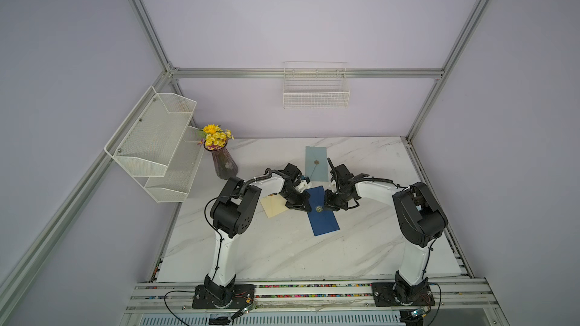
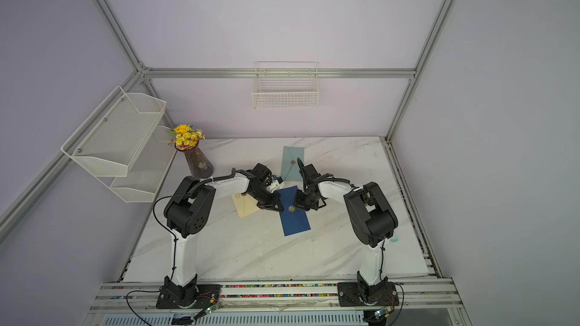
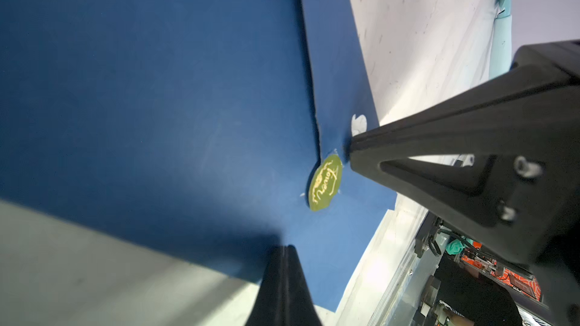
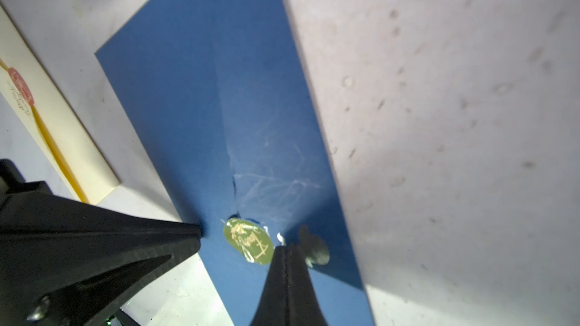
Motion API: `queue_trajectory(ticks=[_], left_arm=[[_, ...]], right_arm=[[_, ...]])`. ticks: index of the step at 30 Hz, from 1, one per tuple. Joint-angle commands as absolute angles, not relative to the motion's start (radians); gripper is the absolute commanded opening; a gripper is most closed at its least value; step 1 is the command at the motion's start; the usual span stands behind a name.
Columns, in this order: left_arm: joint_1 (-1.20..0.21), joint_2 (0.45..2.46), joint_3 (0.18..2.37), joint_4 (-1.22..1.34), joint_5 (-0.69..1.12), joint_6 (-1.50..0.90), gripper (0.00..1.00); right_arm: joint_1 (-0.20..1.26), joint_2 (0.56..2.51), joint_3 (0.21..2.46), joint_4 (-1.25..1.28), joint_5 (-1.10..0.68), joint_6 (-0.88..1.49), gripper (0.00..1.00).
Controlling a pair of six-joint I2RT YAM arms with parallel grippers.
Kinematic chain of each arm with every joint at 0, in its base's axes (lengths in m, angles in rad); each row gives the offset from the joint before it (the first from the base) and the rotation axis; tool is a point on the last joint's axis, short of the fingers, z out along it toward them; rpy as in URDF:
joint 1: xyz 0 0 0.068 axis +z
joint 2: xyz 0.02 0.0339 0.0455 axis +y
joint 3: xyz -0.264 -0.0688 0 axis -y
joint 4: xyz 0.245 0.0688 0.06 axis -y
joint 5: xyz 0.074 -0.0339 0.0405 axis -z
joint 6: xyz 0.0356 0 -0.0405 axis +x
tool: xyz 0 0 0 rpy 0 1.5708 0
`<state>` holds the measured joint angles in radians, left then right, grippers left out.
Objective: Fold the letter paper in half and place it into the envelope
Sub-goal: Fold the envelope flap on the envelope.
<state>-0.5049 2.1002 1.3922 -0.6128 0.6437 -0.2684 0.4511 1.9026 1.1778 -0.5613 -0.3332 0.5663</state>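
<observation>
Aluminium rails (image 1: pixel 314 291) run along the front edge, and past them spreads the marble table (image 1: pixel 282 246). Nearest on it lies the dark blue envelope (image 1: pixel 324 221), flat and flap side up, with a green seal (image 1: pixel 319 209) at the flap's point. The left gripper (image 3: pixel 284 250) and the right gripper (image 4: pixel 285 247) meet at that seal from opposite sides. Each has its fingers pressed together on nothing, with the tips down at the paper just beside the sticker. Whether they actually touch it cannot be told. The pose suggests they are working the flap loose, since the envelope must open before anything goes in.

Just beside it, on the left gripper's side, lies a cream envelope (image 1: pixel 273 206). Farther back is a pale grey-blue envelope (image 1: pixel 315 164). The letter paper cannot be made out in any view. Beyond stand a vase (image 1: pixel 224 164) of yellow flowers and, on the wall, a wire basket (image 1: pixel 315 95).
</observation>
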Motion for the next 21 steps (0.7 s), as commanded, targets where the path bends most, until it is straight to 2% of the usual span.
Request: queue_trajectory(ticks=[1, 8, 21], left_arm=[[-0.485, 2.158, 1.355, -0.672, 0.498, -0.243, 0.00], [-0.487, 2.164, 1.364, -0.666, 0.509, -0.256, 0.00], [-0.490, 2.172, 1.377, -0.662, 0.518, -0.265, 0.00]], right_arm=[[0.435, 1.983, 1.121, -0.703, -0.212, 0.520, 0.00], [0.470, 1.978, 1.108, -0.619, -0.382, 0.494, 0.00], [0.516, 2.039, 1.149, -0.584, -0.476, 0.483, 0.00]])
